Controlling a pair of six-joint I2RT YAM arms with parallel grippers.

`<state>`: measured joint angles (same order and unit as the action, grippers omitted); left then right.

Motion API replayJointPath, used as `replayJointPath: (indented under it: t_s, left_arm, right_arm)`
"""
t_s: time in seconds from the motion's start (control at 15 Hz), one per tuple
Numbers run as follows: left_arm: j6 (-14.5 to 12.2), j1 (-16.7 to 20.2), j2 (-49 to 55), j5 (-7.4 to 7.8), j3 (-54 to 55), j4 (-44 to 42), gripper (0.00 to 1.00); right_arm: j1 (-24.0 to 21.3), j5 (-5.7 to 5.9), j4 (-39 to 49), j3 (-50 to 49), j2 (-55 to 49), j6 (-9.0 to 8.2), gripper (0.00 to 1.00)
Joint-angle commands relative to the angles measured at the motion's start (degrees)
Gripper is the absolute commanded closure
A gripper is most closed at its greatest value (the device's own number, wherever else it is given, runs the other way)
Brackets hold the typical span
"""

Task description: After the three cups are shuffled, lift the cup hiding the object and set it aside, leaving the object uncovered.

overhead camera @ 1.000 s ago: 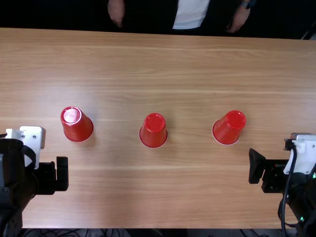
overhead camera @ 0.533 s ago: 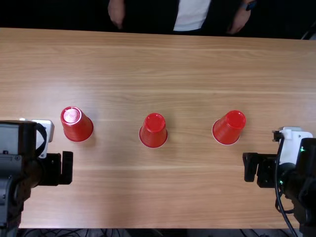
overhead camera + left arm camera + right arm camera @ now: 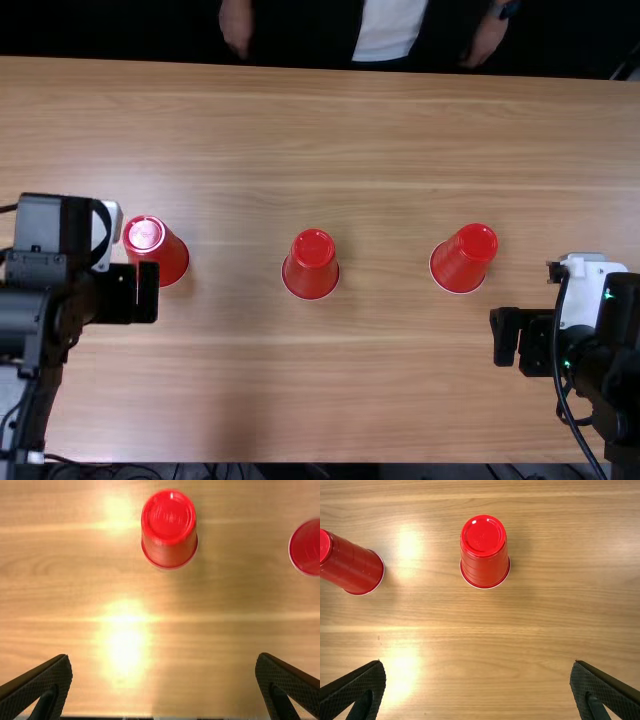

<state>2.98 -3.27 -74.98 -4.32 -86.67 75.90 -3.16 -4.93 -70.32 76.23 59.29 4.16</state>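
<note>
Progress on the lift itself: none yet, by my read. Three red cups stand mouth-down in a row across the worktop (image 3: pixel 320 130): L cup (image 3: pixel 155 252), mid cup (image 3: pixel 311 265) at its 3 o'clock, and R cup (image 3: pixel 464 258) at 3 o'clock again. All are well apart w/ rims flat on the wood. Hidden object can't be seen, so presumably it's under one of the three; which one can't be told from these views. Nothing touches any cup, so the shuffle looks over (a guess). L gripper (image 3: pixel 160 667) hangs just beside L cup, at approx 7 o'clock of it in the top view, w/ fingers (image 3: pixel 42 682) spread wide and nothing btw them. Its wrist view has L cup ahead at 12 o'clock and mid cup off at approx 2 o'clock. R gripper (image 3: pixel 477 670) sits toward the worktop's near edge, at approx 5 o'clock of R cup, fingers (image 3: pixel 600 685) also wide and empty. From there R cup is ahead at 12 o'clock and mid cup at approx 10 o'clock. Left to do is everything that counts: choose the right cup, close on it, raise it, put it down to one side, leave the object bare. L gripper being nearest a cup hints that L cup is the target, but that's inference only.
</note>
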Motion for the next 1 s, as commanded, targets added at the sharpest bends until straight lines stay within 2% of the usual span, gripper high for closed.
replayJointPath:
  t_s: [0.0, 0.27, 0.4, 0.67, 0.93]
  left_arm:
    - [-0.5, 0.4, -2.4, -0.75, -1.7, -1.0, 0.00]
    - [-0.2, 0.4, -8.7, -0.75, -1.7, -8.3, 0.00]
    - [-0.1, 0.3, -12.0, -0.75, -1.7, -9.0, 0.00]
    - [0.0, 0.0, -17.7, -3.17, -2.5, -12.0, 0.00]
    - [0.2, -0.1, -24.0, -3.38, -5.0, -13.0, 0.00]
  right_arm:
    - [-0.4, -0.24, 0.2, 1.6, -0.5, 0.48, 0.00]
    - [-0.4, -0.34, 0.3, 1.5, -0.7, 0.37, 0.00]
    - [-0.3, -0.34, 0.4, 1.3, -0.8, 0.37, 0.00]
    - [-0.2, -0.34, 0.5, 1.0, -0.8, 0.16, 0.00]
    - [-0.2, -0.34, 0.5, 1.0, -0.8, -0.16, 0.00]
